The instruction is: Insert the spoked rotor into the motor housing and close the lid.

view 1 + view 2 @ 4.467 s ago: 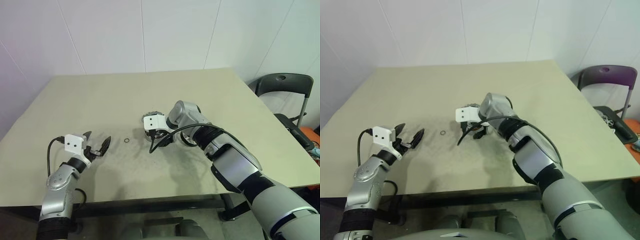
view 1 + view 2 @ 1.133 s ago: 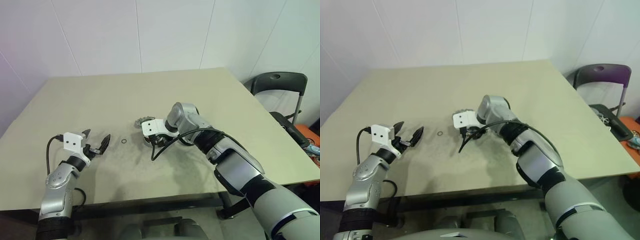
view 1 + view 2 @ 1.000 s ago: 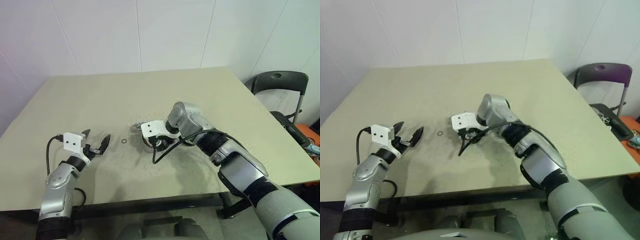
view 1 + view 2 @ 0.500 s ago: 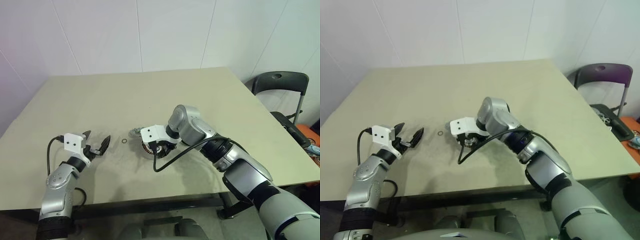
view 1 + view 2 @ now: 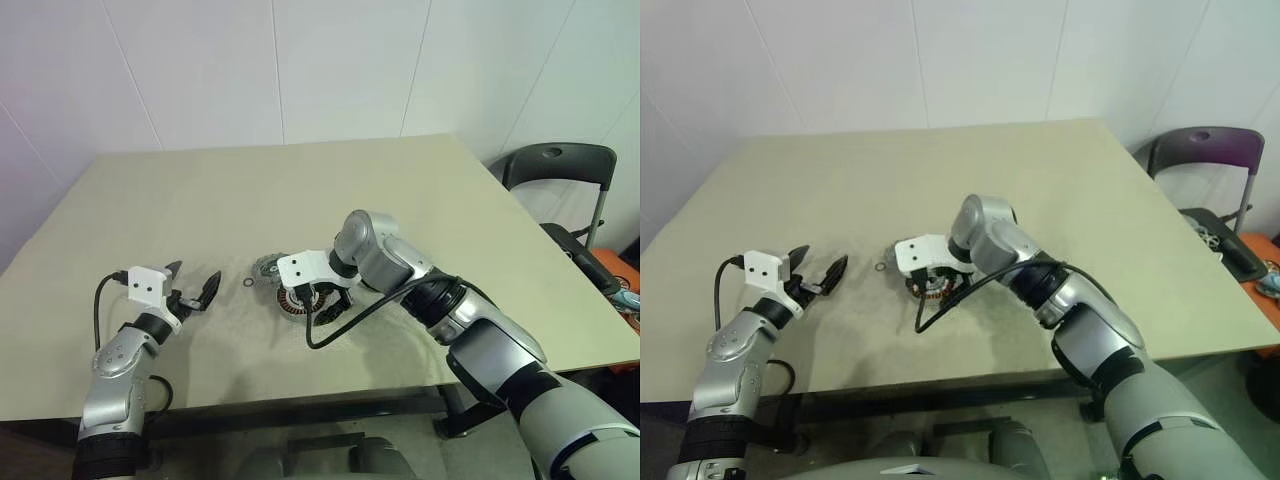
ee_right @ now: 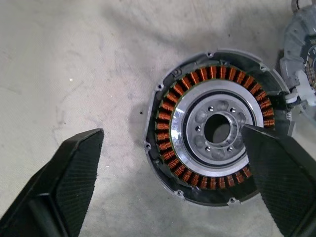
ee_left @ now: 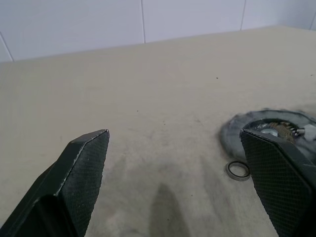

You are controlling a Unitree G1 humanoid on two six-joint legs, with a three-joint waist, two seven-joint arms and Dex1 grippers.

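On the beige desk (image 5: pixel 420 180), near its middle, the motor housing (image 6: pixel 212 126) lies flat with its ring of copper windings and silver centre facing up; its central bore is empty. The right tool (image 6: pixel 173 185) hangs just above it, pointing steeply down, fingers spread wide, one of them over the housing, and pinching nothing. Just beside the housing lies the grey scallop-edged lid (image 5: pixel 267 266), and a small ring washer (image 5: pixel 248 283) rests on the desk close to it. The left tool (image 5: pixel 193 290) hovers level over the desk's left part, well apart from the parts, its fingers spread and empty. A white tiled wall (image 5: pixel 340 70) stands behind the desk, and a dark chair (image 5: pixel 560 170) stands off its right corner.
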